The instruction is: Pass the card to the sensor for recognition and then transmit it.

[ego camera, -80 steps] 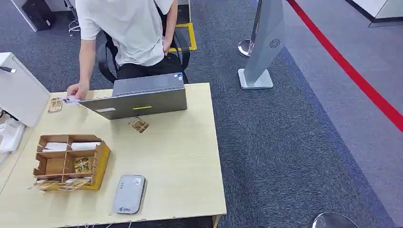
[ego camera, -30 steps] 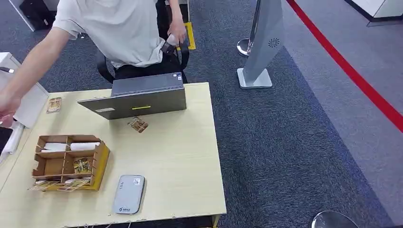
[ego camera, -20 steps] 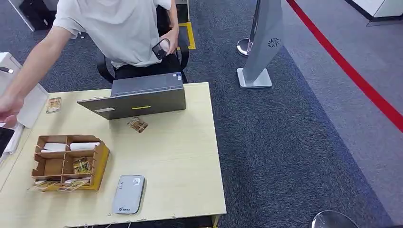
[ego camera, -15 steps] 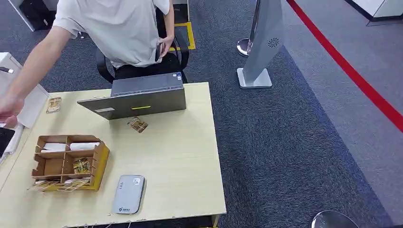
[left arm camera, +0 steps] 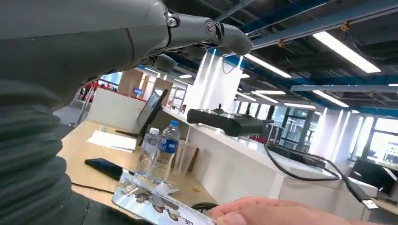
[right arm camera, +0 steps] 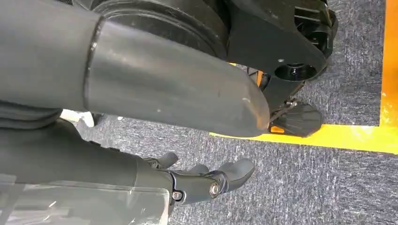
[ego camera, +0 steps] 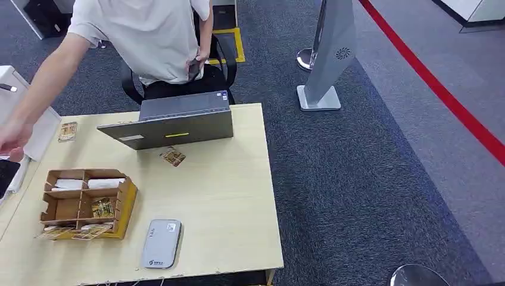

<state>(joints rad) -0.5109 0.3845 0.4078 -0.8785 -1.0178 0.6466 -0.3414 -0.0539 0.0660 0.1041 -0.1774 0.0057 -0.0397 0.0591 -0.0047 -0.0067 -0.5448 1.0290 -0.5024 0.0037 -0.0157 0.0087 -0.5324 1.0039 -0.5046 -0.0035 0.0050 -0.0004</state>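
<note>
A glossy patterned card (left arm camera: 155, 207) lies close under my left hand (left arm camera: 94, 56), and a person's fingertips (left arm camera: 263, 214) hold its far end. That hand's fingers (left arm camera: 211, 33) stretch out well apart from the card. In the head view the person's hand (ego camera: 12, 140) reaches past the table's left edge. The grey sensor (ego camera: 161, 243) lies flat near the table's front edge. Another card (ego camera: 173, 157) lies before the laptop (ego camera: 170, 122), and one more card (ego camera: 68, 131) sits at the far left. My right hand (right arm camera: 155, 98) hangs over carpet, holding nothing.
A cardboard organiser (ego camera: 86, 202) with several cards stands left of the sensor on the wooden table (ego camera: 226, 196). The person in a white shirt (ego camera: 143, 36) sits behind the laptop, phone (ego camera: 193, 68) at the hip. Bottles (left arm camera: 162, 150) and a white counter (left arm camera: 244, 164) stand beyond my left hand.
The person's hand left the table by the laptop and reached out past the left edge. Their other hand held the phone to the hip. The things on the table stayed put.
</note>
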